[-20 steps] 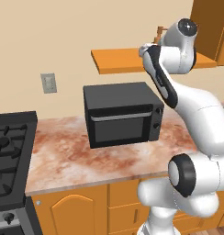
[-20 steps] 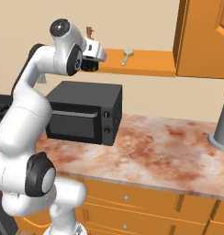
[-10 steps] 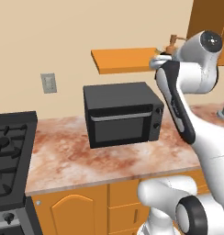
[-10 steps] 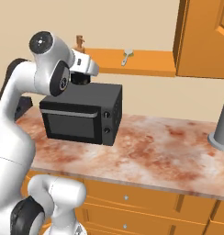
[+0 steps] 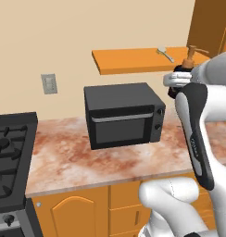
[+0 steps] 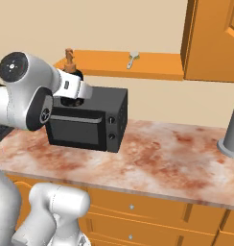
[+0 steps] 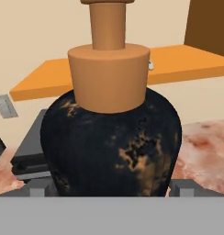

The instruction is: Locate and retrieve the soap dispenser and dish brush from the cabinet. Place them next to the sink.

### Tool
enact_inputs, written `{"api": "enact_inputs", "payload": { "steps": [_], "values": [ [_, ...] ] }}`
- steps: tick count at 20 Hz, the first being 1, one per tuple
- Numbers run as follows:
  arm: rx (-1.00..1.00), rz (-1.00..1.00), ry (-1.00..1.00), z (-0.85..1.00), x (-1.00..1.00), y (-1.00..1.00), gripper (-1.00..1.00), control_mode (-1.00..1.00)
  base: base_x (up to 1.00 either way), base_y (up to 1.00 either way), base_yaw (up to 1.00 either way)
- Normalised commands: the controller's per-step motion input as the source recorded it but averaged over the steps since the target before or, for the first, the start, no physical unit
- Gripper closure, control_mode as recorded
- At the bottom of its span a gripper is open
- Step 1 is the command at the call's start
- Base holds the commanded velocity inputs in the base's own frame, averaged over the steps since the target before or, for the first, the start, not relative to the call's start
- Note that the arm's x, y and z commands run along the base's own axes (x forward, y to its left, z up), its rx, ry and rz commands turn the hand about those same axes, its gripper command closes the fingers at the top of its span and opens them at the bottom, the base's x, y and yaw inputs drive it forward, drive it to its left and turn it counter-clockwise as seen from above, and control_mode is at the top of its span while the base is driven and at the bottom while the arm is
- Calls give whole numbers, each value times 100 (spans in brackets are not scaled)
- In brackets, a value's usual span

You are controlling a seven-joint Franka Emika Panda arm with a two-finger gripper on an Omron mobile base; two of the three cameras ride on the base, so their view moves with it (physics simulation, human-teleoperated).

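The soap dispenser (image 7: 111, 137), a squat black bottle with an orange pump top, sits between my fingertips. My gripper (image 7: 111, 186) is shut on its body. In the left base view the soap dispenser (image 5: 189, 58) rises just above the gripper (image 5: 182, 79), in front of the shelf's right end. In the right base view the gripper (image 6: 71, 93) holds it over the microwave's top. The dish brush (image 5: 165, 54) (image 6: 133, 58) lies on the orange open shelf of the cabinet (image 5: 133, 60) (image 6: 109, 65). The sink is out of view.
A black microwave (image 5: 124, 113) (image 6: 90, 120) stands on the marbled counter (image 6: 157, 158) under the shelf. A gas stove (image 5: 8, 152) is at the left. A tall grey cylinder (image 6: 231, 129) stands at the counter's far right. The darker upper cabinet (image 6: 215, 38) adjoins the shelf.
The hand has drawn back from the shelf and come down toward the microwave, and the soap dispenser has come along in the grip. The dish brush has stayed in place.
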Motion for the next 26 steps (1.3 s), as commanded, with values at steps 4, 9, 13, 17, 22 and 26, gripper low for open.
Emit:
{"api": "enact_inputs", "payload": {
  "steps": [4, 9, 13, 17, 22, 26],
  "values": [
    [0, 0, 0, -5, -100, 0, 100, -100, 0, 0, 0],
    [0, 0, 0, -1, -34, 1, 100, -100, 0, 0, 0],
    [0, 0, 0, 0, 0, 0, 100, -100, 0, 0, 0],
    [0, 0, 0, 0, 0, 0, 100, -100, 0, 0, 0],
    [0, 0, 0, 0, 0, 0, 100, 100, 0, 0, -4],
    [0, 0, 0, 0, 0, 0, 100, 100, -2, 3, -39]
  ]
}}
